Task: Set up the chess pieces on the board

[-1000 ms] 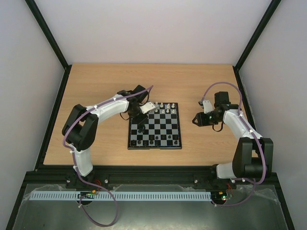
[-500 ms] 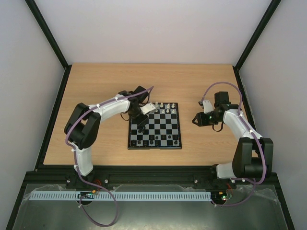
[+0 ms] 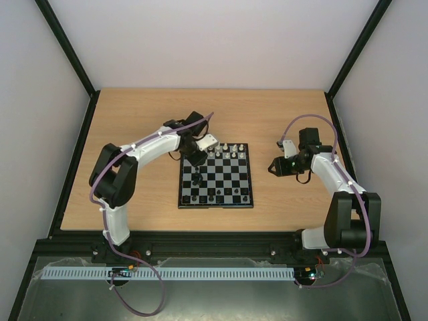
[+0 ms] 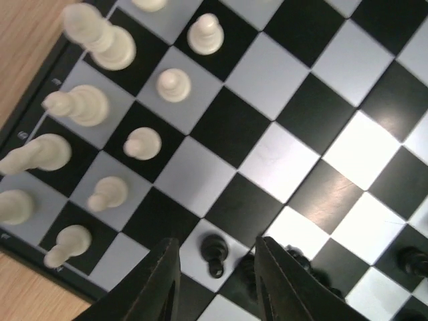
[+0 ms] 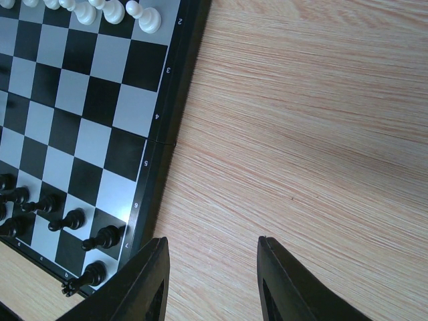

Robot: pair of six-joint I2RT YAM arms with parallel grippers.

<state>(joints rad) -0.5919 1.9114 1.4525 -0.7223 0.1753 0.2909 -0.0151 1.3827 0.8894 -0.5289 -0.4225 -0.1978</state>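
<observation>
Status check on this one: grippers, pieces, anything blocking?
Left gripper open, empty, over board's left side, black piece below. Right gripper open, empty, over table beside board. White pieces far end. Nothing blocking.

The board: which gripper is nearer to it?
Left. The left gripper hangs over the board, at its far-left squares; the right gripper sits off its right edge, over the table.

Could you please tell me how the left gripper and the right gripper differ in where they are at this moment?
The left gripper hangs over the board; the right gripper hangs over bare table beside the board's right edge. Below the left gripper's jaws stands a black pawn; below the right gripper's jaws there is only wood. Both have their jaws apart and hold nothing.
</observation>
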